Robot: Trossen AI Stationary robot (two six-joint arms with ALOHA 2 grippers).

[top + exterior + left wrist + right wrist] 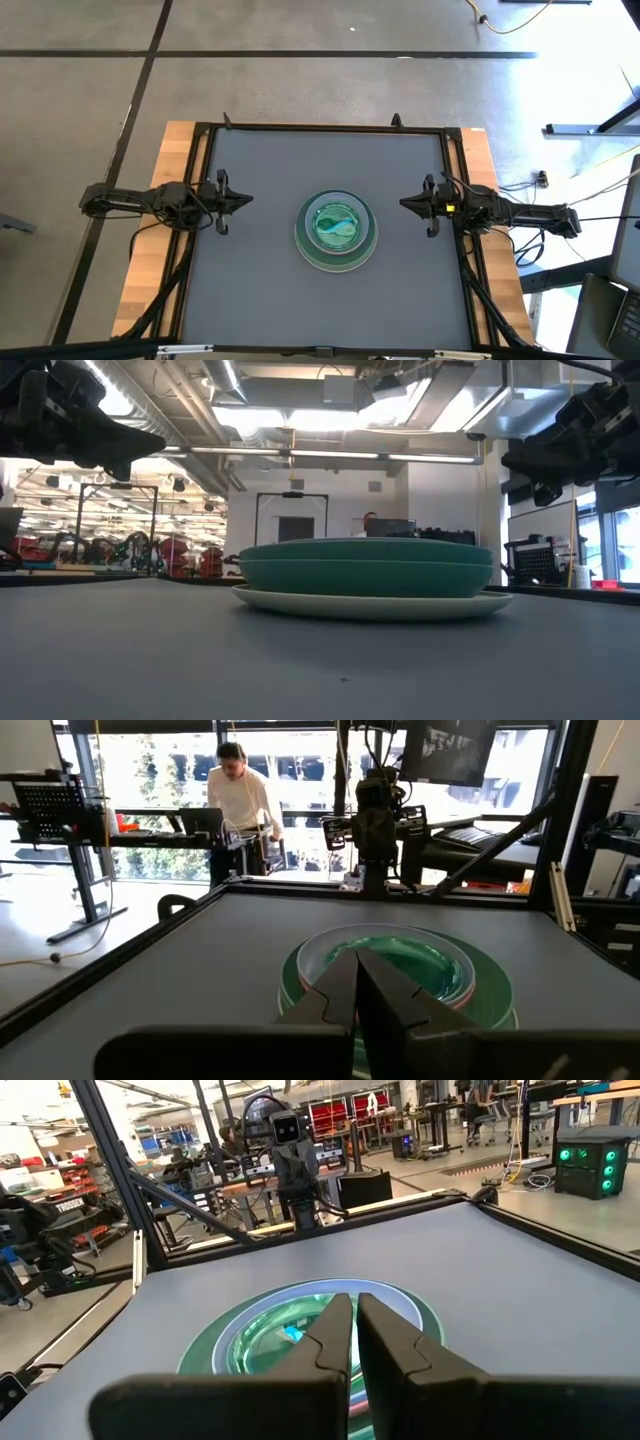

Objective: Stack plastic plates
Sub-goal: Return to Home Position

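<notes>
The plastic plates (337, 231) stand in one stack at the middle of the table. A cream plate (372, 603) lies at the bottom with its underside on the grey mat, green plates (366, 572) rest on it, and small translucent teal and blue ones (335, 225) sit nested on top. The left wrist view shows the stack (400, 970), and so does the right wrist view (275, 1335). My left gripper (248, 199) hovers shut to the left of the stack. My right gripper (403, 203) hovers shut to its right. Both point at the stack from a distance.
A black frame (320, 127) borders the grey mat (270, 290), with wooden table edges (170, 160) outside it. Free mat lies all around the stack. A person (240, 800) stands in the room beyond the table in the left wrist view.
</notes>
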